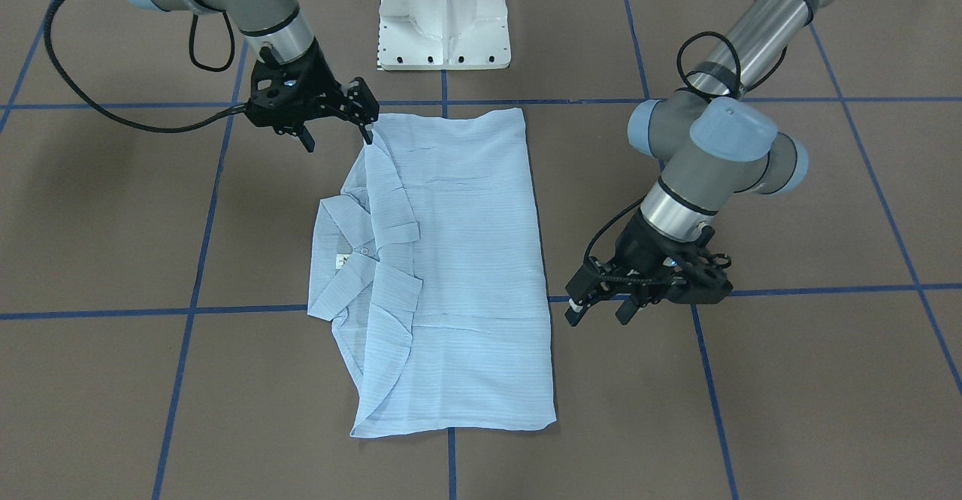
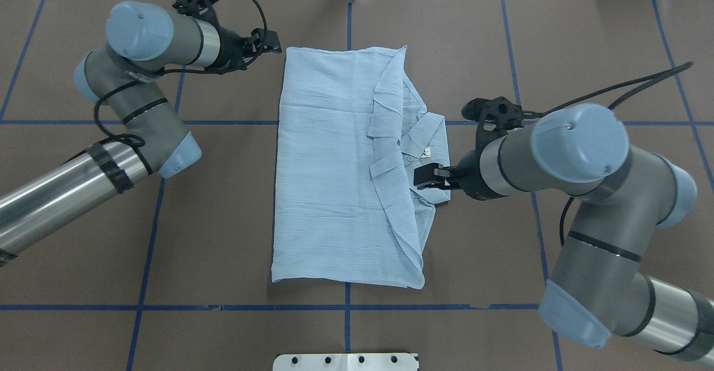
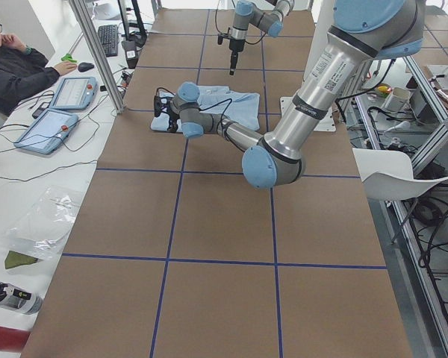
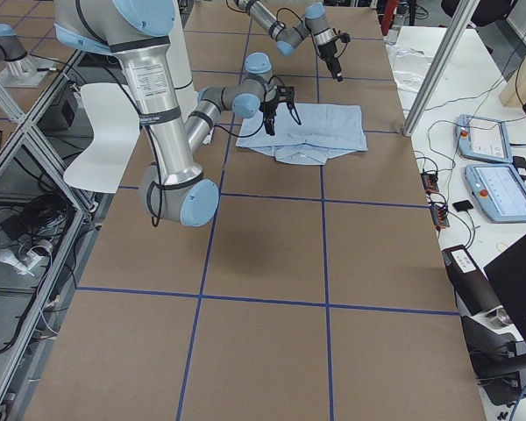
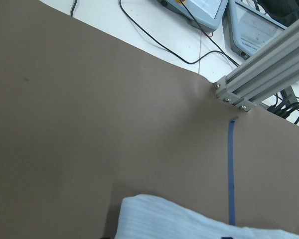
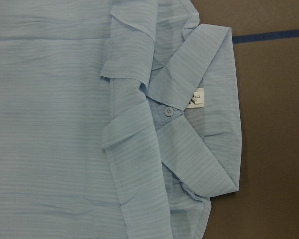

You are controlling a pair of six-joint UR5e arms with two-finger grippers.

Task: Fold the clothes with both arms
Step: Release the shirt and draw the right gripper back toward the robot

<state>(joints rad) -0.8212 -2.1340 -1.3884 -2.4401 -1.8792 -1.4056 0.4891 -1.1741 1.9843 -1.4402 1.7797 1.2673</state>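
The light-blue striped shirt (image 1: pixel 466 259) (image 2: pixel 329 164) lies flat on the brown table, folded into a tall rectangle with the sleeves tucked in. Its collar (image 2: pixel 424 136) (image 6: pixel 199 94) points to the robot's right. My right gripper (image 1: pixel 338 137) (image 2: pixel 428 187) hovers open at the collar-side edge, near the robot, with one fingertip (image 1: pixel 368 135) at the shirt's corner. My left gripper (image 1: pixel 598 312) (image 2: pixel 270 44) hangs open beside the opposite long edge, off the cloth, holding nothing. In the left wrist view only a shirt corner (image 5: pixel 179 221) shows.
The white pedestal base (image 1: pixel 443 19) stands at the robot's side of the table. Blue tape lines (image 1: pixel 195 259) cross the brown surface. An aluminium post (image 5: pixel 264 74) rises at the far edge. A seated person (image 3: pixel 15 67) and tablets (image 4: pixel 491 167) are beyond it.
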